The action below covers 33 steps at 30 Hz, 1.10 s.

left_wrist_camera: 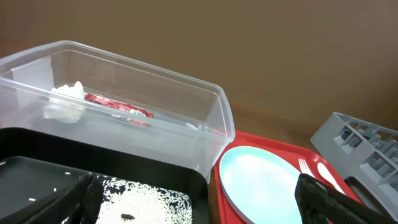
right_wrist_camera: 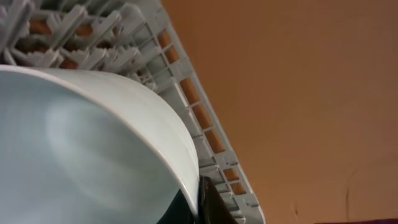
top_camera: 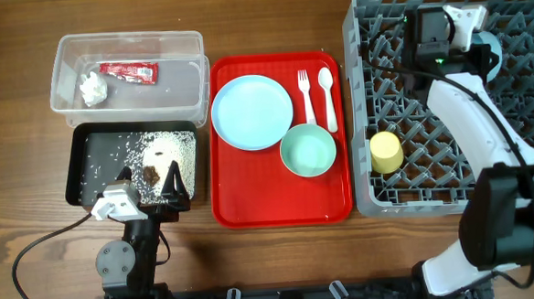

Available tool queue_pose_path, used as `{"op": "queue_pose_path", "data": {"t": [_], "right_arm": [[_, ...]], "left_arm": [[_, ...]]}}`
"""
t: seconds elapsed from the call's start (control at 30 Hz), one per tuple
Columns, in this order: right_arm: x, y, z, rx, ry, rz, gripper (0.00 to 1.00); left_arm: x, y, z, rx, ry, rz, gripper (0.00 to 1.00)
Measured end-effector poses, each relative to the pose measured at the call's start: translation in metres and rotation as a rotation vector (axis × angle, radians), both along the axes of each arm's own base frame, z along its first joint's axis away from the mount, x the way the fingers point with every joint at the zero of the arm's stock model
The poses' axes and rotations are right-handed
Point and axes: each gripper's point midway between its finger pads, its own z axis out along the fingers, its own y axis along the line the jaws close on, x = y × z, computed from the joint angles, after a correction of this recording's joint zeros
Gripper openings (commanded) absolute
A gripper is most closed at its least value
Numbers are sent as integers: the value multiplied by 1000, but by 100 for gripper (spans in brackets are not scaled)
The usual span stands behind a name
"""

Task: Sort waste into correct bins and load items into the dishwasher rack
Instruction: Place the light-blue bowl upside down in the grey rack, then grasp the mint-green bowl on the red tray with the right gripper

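Observation:
My right gripper [right_wrist_camera: 200, 200] is shut on the rim of the pale blue bowl [right_wrist_camera: 81, 143] and holds it over the far part of the grey dishwasher rack [top_camera: 523, 145]; overhead, the arm hides part of the bowl. A yellow cup [top_camera: 386, 151] lies in the rack. My left gripper [top_camera: 173, 184] is open and empty at the front right of the black bin [top_camera: 80, 168], over rice and brown bits [top_camera: 162, 153]. The clear bin [top_camera: 61, 64] holds the red wrapper [top_camera: 127, 72] and the white tissue [top_camera: 92, 87].
A red tray [top_camera: 279, 204] between the bins and the rack carries a pale blue plate [top_camera: 251, 112], a mint green bowl [top_camera: 308, 152], a white fork [top_camera: 306, 94] and a white spoon [top_camera: 327, 96]. Bare wood lies in front of the tray.

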Motion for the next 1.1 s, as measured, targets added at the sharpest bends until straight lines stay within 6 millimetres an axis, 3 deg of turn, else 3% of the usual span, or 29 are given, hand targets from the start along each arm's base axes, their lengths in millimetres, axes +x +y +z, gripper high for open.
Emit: {"op": "queue_pose_path", "data": {"t": [0.5,0.7,0.8,0.83,0.9,1.1], "right_arm": [[-10,0,-20,-26,168,11,4],[-22,16,-26,-45,298,49,4],[-22,21,-26,-51,308,59,22],[-21,28,-29,-42,319,82,33],[-15,52,-37,-7,338,160,45],[-4,99,-48,51,338,301,53]], "left_arm": [[0,0,0,0,0,0,100],[0,0,0,0,0,0,100],[0,0,0,0,0,0,100],[0,0,0,0,0,0,100],[0,0,0,0,0,0,100],[0,0,0,0,0,0,100]]}}
